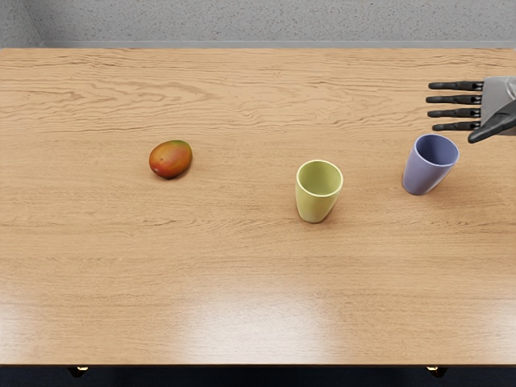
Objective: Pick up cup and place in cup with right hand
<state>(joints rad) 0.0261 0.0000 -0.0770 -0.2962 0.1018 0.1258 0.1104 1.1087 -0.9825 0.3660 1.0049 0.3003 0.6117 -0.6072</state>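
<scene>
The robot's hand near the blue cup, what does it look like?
The right hand has a smooth, light grey palm part, with four skinny black fingers that have little joints. The thumb is dark and chunkier. I can't see any cables or markings on it.

My right hand (482, 109) shows a light grey casing (497, 98); attached to that casing are four slender, jointed black fingers (453, 100) and one thicker dark thumb (490, 126).

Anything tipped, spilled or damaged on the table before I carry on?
Nothing stands out: the blue cup and the yellow-green cup stand upright, apart, no spill shows, and the mango looks whole.
</scene>
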